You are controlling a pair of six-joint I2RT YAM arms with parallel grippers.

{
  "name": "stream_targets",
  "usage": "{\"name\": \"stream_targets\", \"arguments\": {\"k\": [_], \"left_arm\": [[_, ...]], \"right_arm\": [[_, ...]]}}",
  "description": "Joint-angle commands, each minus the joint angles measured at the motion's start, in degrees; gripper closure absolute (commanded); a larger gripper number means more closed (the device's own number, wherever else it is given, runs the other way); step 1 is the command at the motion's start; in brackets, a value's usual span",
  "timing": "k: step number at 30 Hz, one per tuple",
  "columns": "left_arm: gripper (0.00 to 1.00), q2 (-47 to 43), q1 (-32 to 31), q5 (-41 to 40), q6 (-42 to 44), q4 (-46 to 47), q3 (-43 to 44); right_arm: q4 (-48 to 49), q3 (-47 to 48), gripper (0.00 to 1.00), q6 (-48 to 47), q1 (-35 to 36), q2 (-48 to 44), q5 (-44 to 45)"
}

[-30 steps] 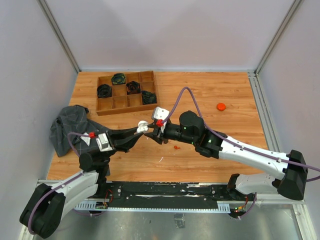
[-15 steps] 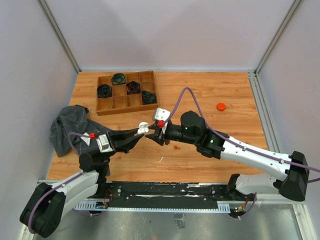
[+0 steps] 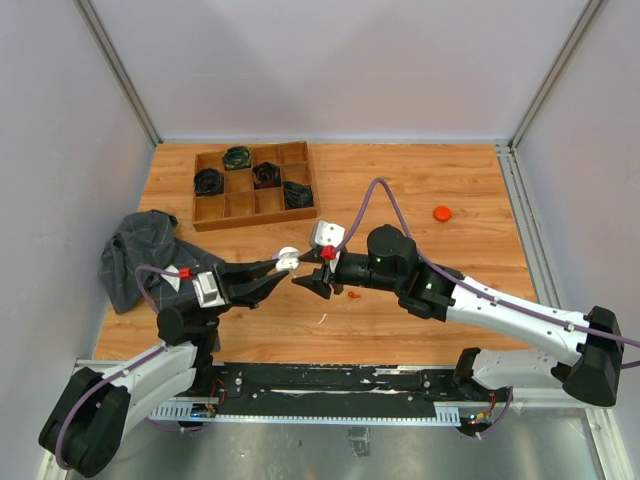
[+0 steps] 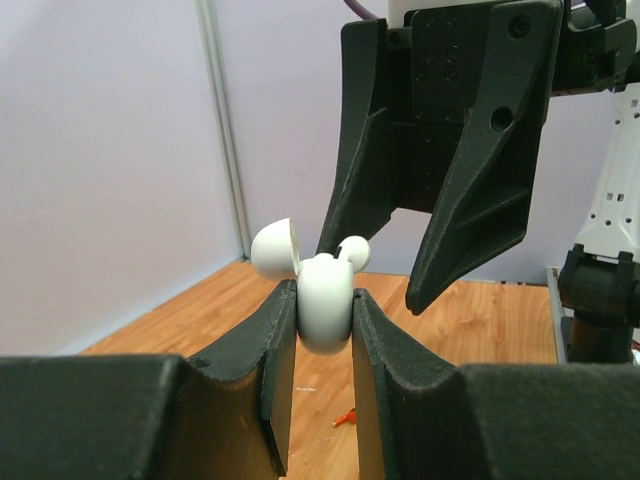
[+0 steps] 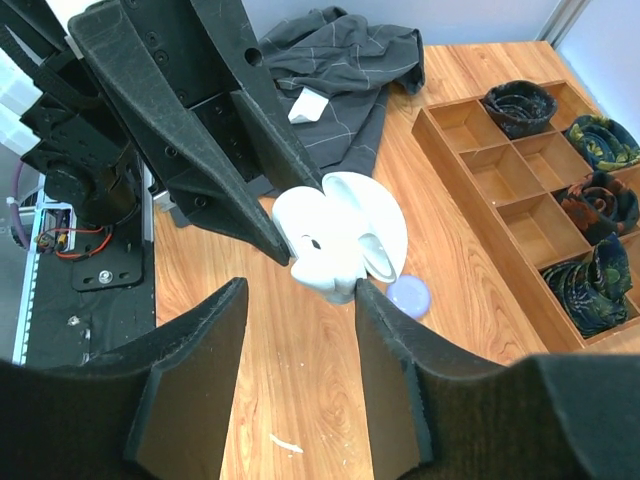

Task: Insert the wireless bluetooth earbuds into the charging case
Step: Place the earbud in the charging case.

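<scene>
Presently the left end effector clamps the open case aloft; the right end effector, spread and empty, hangs beside it. Hold the case level; the red scrap lies on the counter.

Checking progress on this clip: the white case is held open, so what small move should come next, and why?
Probably back the open, empty right gripper away from the tiny white earbud at the case: the left gripper holds the white rounded charging case with its lid open.
</scene>
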Motion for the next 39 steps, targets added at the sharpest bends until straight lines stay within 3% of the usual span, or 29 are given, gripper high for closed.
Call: {"name": "stream_targets", "arguments": {"k": [1,12,25,39], "left_arm": [[1.0,-1.02,0.34,-1.62,1.7,7.19,-2.15],[1.0,-1.26,0.33,-0.9,1.75,7.19,-2.23],[1.0,-0.71,0.31,1.69,0.93,8.1,-1.71],[1.0,1.12,0.28,3.41,-0.2,10.25,-1.0]], "right_arm": [[-0.99,-2.07,0.52,0.49,1.29,-1.46,-2.96],[1.61,-4.82,0.55,-0.61,1.29,-4.53,-0.78],[7.37,-6.56,0.55,-3.51,1.29,-6.06,-4.31],[6.87,-5.33,0.57,-3.59,1.29,-4.82,-6.69]]}}
